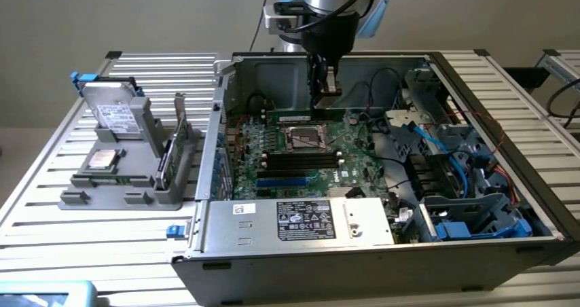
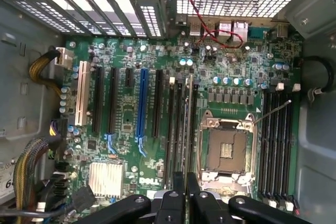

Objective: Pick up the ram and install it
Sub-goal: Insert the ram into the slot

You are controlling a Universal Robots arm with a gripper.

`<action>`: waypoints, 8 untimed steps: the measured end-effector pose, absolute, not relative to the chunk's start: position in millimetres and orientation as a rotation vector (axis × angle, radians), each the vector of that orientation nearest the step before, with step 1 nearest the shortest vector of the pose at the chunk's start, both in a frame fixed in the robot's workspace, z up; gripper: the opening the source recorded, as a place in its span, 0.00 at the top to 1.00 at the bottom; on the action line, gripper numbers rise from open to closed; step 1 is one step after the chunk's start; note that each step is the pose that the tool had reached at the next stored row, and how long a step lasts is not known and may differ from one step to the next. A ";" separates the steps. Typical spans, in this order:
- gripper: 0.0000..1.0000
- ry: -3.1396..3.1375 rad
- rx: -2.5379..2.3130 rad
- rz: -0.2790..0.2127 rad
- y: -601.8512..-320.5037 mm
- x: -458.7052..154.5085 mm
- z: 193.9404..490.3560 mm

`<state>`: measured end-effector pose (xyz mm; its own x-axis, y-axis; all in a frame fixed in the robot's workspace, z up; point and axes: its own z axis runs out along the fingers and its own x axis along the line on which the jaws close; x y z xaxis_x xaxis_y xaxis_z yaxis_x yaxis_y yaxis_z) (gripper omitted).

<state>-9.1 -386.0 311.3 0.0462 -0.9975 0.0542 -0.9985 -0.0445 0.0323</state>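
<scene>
The ram (image 1: 303, 115) is a thin green stick held level inside the open computer case (image 1: 272, 66). My gripper (image 1: 324, 103) is shut on its top edge, coming straight down from above. The stick hangs well above the motherboard (image 1: 263, 147), over the black memory slots (image 1: 299, 161) between the CPU socket and the expansion slots. In the wrist view the ram (image 2: 187, 124) is seen edge-on, running out from my gripper (image 2: 186, 192). There it lies between the CPU socket (image 2: 226, 150) and the expansion slots, with more black memory slots (image 2: 275, 140) across the socket.
A grey holder (image 1: 127, 185) on the slatted table at the exterior view's left carries a hard drive (image 1: 116, 113) and a green card with a bracket (image 1: 176, 137). The power supply (image 1: 299, 222) fills the case's near side. Blue cables (image 1: 435, 144) and drive bays crowd its right.
</scene>
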 end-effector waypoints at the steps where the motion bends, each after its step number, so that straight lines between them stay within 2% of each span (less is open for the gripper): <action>1: 0.87 -2.131 2.222 0.028 -385.9 -9.1 310.5; 8: 0.87 -2.155 2.195 0.036 -384.4 -7.6 305.5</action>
